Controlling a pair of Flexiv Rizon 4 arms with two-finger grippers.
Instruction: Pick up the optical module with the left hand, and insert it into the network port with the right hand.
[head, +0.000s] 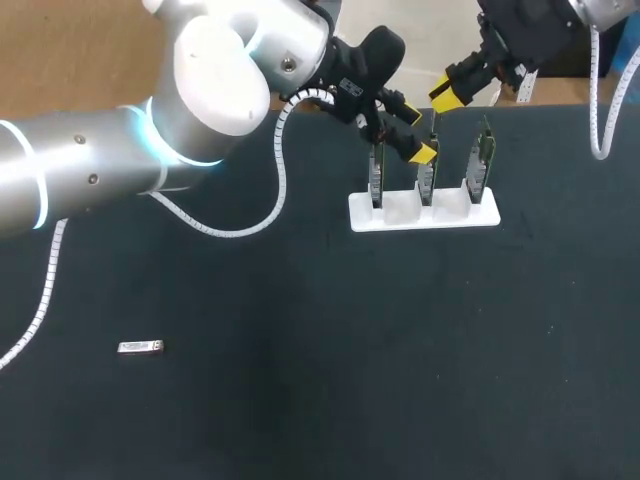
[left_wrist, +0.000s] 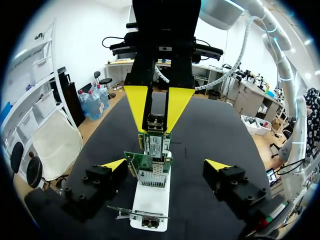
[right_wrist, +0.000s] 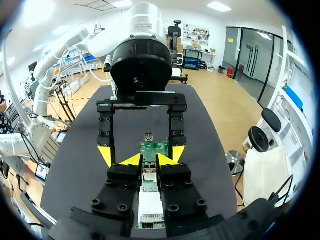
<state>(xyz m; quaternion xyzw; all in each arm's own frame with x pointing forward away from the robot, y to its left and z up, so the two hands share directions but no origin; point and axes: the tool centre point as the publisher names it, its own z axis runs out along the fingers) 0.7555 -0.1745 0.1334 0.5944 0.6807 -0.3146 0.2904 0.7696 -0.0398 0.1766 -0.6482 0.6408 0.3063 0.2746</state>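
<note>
A white rack (head: 400, 212) holds three upright green network cards. My left gripper (head: 415, 130) stands open astride the middle card (left_wrist: 150, 170), one yellow tip on each side and clear of it. My right gripper (head: 455, 92) comes down from above the row. Its yellow fingers (left_wrist: 136, 105) are shut on a small metal optical module (left_wrist: 156, 122), just over the middle green card. In the right wrist view the module (right_wrist: 149, 176) sits between my right gripper (right_wrist: 150, 160), with the left gripper (right_wrist: 141, 154) ahead. Another optical module (head: 140, 347) lies flat on the table, far left.
The dark table top (head: 330, 380) stretches wide in front of the rack. My left arm's white cable (head: 275, 190) loops down onto the table left of the rack. The two grippers stand close together over the cards.
</note>
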